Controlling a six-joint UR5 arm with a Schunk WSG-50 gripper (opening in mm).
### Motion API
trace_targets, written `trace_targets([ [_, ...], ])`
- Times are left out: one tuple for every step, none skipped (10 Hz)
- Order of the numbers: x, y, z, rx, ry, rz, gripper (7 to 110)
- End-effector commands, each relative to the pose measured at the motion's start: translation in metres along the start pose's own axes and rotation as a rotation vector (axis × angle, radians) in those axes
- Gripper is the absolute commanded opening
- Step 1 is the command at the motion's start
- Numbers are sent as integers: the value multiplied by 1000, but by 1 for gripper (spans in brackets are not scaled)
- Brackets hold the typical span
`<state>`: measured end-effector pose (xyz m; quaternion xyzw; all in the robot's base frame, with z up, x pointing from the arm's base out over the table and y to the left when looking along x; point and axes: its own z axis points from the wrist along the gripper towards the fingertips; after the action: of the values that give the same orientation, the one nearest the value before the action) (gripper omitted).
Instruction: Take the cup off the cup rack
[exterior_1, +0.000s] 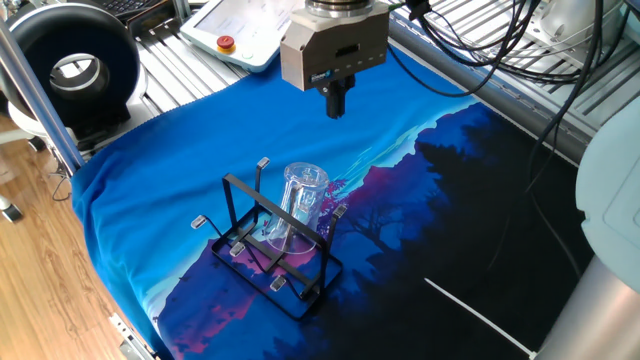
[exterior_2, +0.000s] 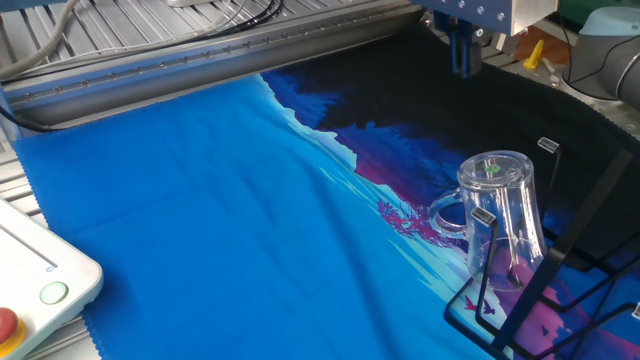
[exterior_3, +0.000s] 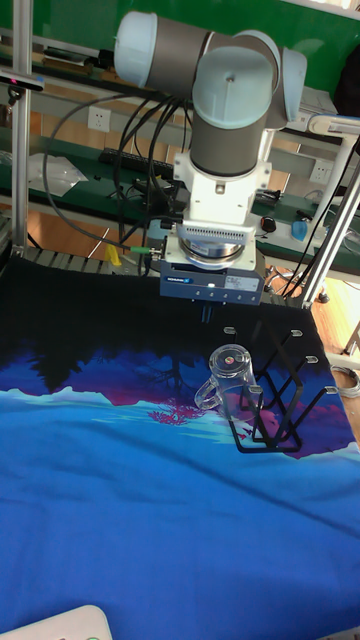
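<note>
The clear glass cup (exterior_1: 303, 203) hangs upside down on a peg of the black wire cup rack (exterior_1: 270, 245), its handle pointing away from the rack (exterior_2: 447, 217). In the tall fixed view the cup (exterior_3: 228, 377) stands at the left end of the cup rack (exterior_3: 280, 400). My gripper (exterior_1: 337, 104) hovers well above the cloth, behind the cup and apart from it, with its two fingers pressed together and nothing between them. The other fixed view shows the gripper (exterior_2: 461, 58) high up at the top edge; in the tall view the gripper (exterior_3: 209, 315) sits just behind the cup.
A blue and black printed cloth (exterior_1: 170, 170) covers the table. A white pendant with a red button (exterior_1: 240, 35) lies at the back, a black round device (exterior_1: 70, 70) at the far left. Cables (exterior_1: 500, 40) hang behind the arm.
</note>
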<state>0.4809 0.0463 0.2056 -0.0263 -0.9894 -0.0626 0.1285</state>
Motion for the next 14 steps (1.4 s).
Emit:
trace_targets([
  [1,-6,0,26,1,-6,7],
  [2,-8,1,29,6,6,7],
  [3,-1,0,3,11,10,7],
  [3,1,0,-3,10,1,7],
  [3,0,0,-2,9,-16,7],
  [1,-3,1,13,4,-34,7],
  [2,-1,1,8,7,-25,7],
  [3,0,1,4,10,-17,7],
  [3,-1,1,9,10,-15,7],
  [4,-1,1,12,12,-14,7],
  [4,-3,1,19,14,-15,7],
  [4,-2,0,16,14,-25,7],
  [4,2,1,0,15,-25,7],
  [5,5,1,-13,16,-28,7],
])
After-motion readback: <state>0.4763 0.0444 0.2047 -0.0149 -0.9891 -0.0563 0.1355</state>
